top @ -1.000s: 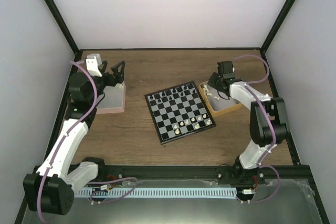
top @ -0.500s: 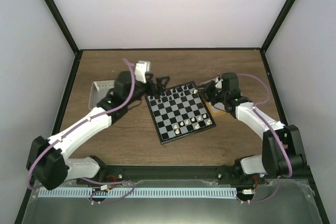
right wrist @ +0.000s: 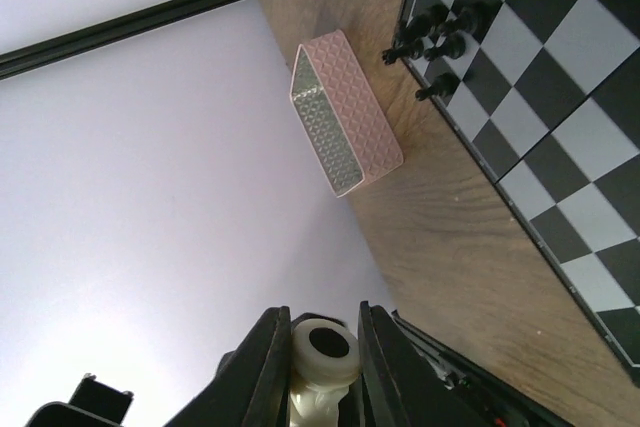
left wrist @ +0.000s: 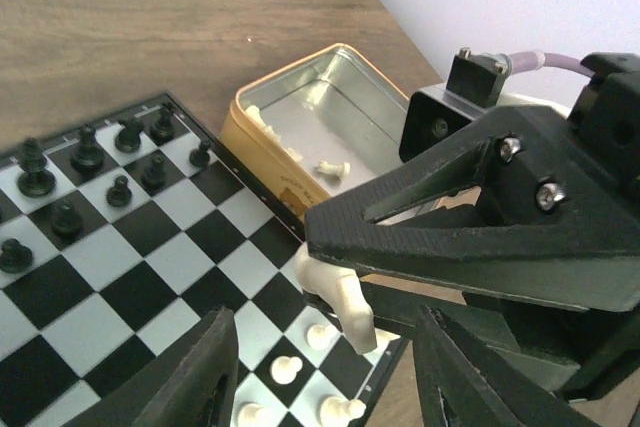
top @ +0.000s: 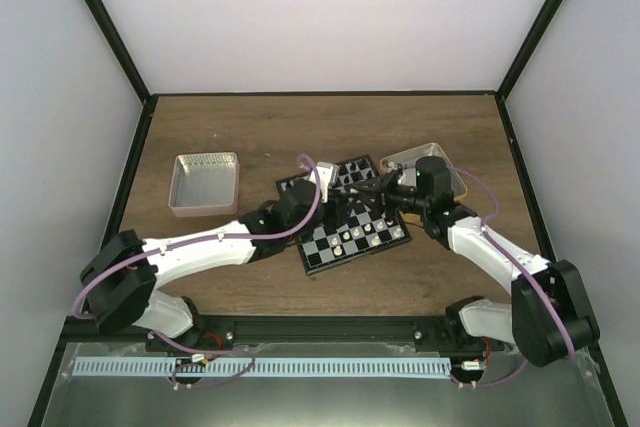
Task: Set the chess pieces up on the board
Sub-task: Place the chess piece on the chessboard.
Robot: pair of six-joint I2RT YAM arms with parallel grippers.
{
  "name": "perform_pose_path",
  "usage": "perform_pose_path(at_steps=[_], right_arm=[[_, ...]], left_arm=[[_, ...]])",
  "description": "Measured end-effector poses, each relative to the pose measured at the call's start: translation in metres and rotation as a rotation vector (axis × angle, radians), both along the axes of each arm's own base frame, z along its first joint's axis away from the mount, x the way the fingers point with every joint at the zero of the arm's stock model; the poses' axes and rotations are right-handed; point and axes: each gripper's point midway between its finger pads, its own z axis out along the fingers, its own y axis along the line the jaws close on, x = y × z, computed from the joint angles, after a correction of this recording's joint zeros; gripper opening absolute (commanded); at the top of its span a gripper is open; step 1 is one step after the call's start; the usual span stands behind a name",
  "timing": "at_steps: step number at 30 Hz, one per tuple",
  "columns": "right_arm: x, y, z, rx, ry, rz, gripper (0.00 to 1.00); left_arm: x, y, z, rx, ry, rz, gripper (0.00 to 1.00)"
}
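The white piece [left wrist: 346, 307] is pinched by the right gripper [right wrist: 322, 329] above the board [left wrist: 140, 292], its long axis tilted down toward the squares, and is flanked, seemingly untouched, by the spread fingers of the left gripper [left wrist: 325, 352].

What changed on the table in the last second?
Both arms swung inward: the left gripper from the pink tray, the right gripper from the orange-tan tray, meeting over the board. The right one grips a cream-white chess piece; the left's jaws stand apart. Board, trays and placed pieces stayed put.
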Motion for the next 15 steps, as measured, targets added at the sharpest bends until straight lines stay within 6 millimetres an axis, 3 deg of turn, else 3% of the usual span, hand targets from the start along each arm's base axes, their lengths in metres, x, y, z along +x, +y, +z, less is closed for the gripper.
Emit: perform_pose_path(at_steps=[7,15], right_arm=[[-0.004,0.001,0.008,0.033,0.008,0.002,0.10],[-0.004,0.000,0.009,0.034,0.006,0.001,0.10]], left_arm=[[-0.003,-0.014,-0.011,-0.020,0.014,0.021,0.29],[0.003,-0.014,-0.001,-0.053,-0.021,0.055,0.26]])
